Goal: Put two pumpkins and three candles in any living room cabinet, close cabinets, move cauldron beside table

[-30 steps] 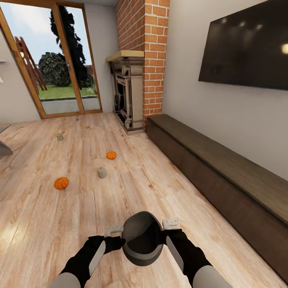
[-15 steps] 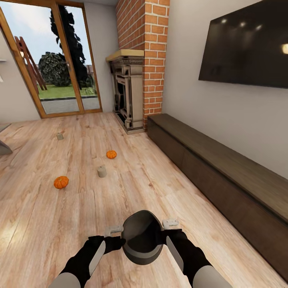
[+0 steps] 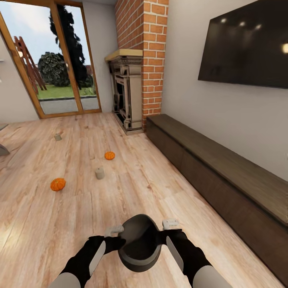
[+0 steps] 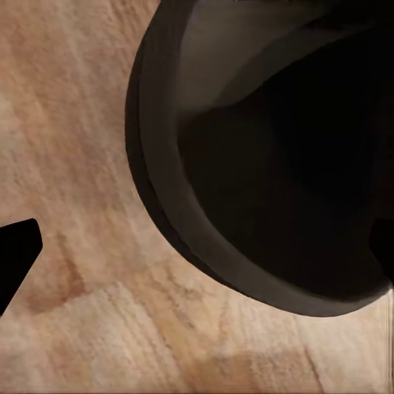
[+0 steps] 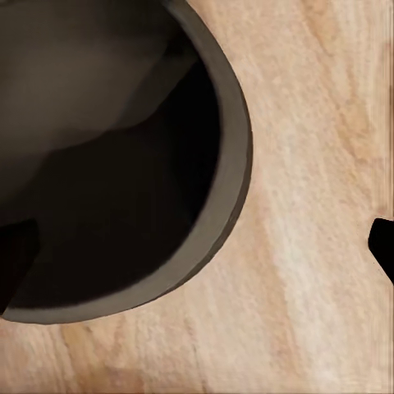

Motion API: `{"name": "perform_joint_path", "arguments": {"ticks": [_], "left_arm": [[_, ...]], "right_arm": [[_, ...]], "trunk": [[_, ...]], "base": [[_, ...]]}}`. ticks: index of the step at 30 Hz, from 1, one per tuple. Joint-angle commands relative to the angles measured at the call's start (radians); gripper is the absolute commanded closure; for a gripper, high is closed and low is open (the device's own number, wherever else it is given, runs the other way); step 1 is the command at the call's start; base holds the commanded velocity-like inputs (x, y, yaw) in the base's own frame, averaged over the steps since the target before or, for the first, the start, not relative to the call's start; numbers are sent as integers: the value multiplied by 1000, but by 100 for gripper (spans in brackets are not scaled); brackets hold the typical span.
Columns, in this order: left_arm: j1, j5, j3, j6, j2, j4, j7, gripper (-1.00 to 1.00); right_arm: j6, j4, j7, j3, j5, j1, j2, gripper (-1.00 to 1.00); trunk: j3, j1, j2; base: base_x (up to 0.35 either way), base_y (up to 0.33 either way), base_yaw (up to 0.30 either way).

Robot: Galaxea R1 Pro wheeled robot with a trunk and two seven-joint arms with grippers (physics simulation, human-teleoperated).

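Note:
The dark grey cauldron (image 3: 140, 244) hangs tilted just above the plank floor between my two hands. My left gripper (image 3: 118, 240) is open, its jaws astride the cauldron's rim (image 4: 205, 246). The right gripper (image 3: 164, 235) is open too, one finger inside the bowl (image 5: 107, 164) and one outside. Two orange pumpkins (image 3: 58, 184) (image 3: 109, 155) lie on the floor ahead to the left. A cream candle (image 3: 99, 173) stands between them, and another candle (image 3: 58, 137) stands farther back. The long dark-brown cabinet (image 3: 224, 176) runs along the right wall, its panels shut.
A brick chimney (image 3: 150, 60) with a beige fireplace surround (image 3: 127, 96) stands past the cabinet's far end. A black TV (image 3: 248, 44) hangs above the cabinet. Glazed doors (image 3: 52, 64) close the back. A grey furniture corner (image 3: 3, 150) pokes in at the left edge.
The whole view has shifted a little, so the camera moved. The cauldron stays between both grippers and sits slightly lower in the picture.

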Motion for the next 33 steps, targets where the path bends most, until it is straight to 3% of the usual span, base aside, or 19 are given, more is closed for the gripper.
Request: {"name": "perform_joint_path", "arguments": {"ticks": [1, 7, 13, 16, 33], "left_arm": [[0, 8, -1, 5, 1, -2, 2, -100], [0, 8, -2, 5, 1, -2, 2, -100], [0, 8, -2, 5, 1, -2, 2, -100], [0, 8, -2, 5, 1, -2, 2, -100], [0, 8, -2, 4, 1, -2, 2, -100]], "right_arm": [[3, -1, -9, 3, -11, 0, 0, -100], [2, -1, -10, 3, -11, 0, 0, -100], [3, -1, -10, 4, -11, -1, 0, -100], [2, -1, -10, 21, -11, 0, 0, -100], [-15, -1, -10, 30, -11, 0, 0, -100]], "trunk": [[-1, 0, 0], [-1, 0, 0], [-1, 0, 0], [-1, 0, 0], [-1, 0, 0]], "base": [[63, -116, 0], [17, -129, 24], [1, -119, 226], [3, -16, 144], [99, -47, 8]]}}
